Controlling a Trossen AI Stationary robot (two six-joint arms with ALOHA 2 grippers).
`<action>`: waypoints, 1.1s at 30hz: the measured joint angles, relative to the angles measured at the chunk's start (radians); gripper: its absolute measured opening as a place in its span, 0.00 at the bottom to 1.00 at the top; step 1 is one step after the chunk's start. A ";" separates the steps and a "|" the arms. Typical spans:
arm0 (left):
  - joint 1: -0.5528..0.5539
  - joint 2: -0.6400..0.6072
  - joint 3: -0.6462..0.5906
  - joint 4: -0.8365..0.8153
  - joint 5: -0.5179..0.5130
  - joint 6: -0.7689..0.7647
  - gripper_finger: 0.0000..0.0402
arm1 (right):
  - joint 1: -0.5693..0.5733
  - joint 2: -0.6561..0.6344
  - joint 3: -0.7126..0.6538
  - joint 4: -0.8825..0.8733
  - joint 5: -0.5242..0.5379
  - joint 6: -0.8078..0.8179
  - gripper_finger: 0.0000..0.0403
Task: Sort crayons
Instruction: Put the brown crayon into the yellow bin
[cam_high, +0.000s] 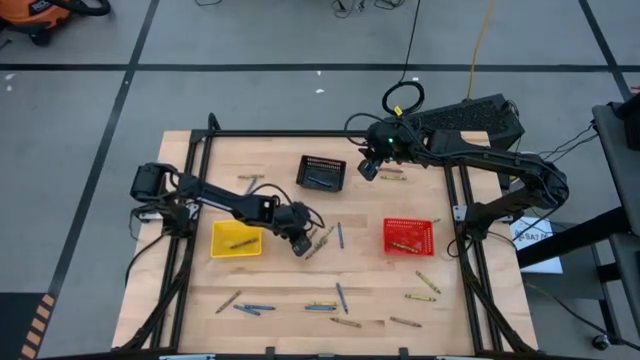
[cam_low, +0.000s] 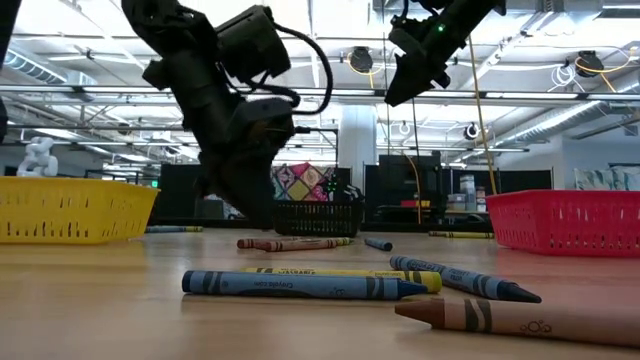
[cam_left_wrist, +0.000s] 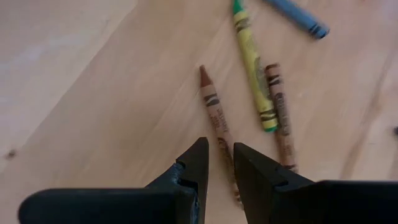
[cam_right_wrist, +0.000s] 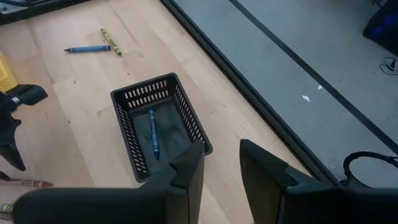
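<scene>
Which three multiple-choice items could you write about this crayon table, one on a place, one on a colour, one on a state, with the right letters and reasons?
1. Where is the left gripper?
A. Beside the yellow basket, over loose crayons
B. Inside the red basket
C. Off the table

2. What colour is the crayon in the black basket?
A. Red
B. Blue
C. White

3. How are the fingers of the right gripper?
A. Closed on a crayon
B. Closed on the basket's rim
C. Apart and empty

Answers:
1 A: the high view shows it just right of the yellow basket, and its wrist view shows a brown crayon on the wood ahead of its fingers.
2 B: the right wrist view shows a blue crayon lying on the basket's floor.
3 C: there is a clear gap between the fingers, and nothing in it.
</scene>
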 joint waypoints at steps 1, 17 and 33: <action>0.000 0.008 0.000 0.000 0.001 0.000 0.20 | 0.000 0.000 0.000 0.000 0.000 0.000 0.23; 0.000 0.042 0.000 0.022 0.015 0.002 0.20 | 0.000 0.000 0.000 -0.007 0.000 0.000 0.23; 0.011 0.063 0.002 -0.006 -0.014 0.063 0.07 | 0.000 0.000 0.000 -0.030 0.000 -0.001 0.23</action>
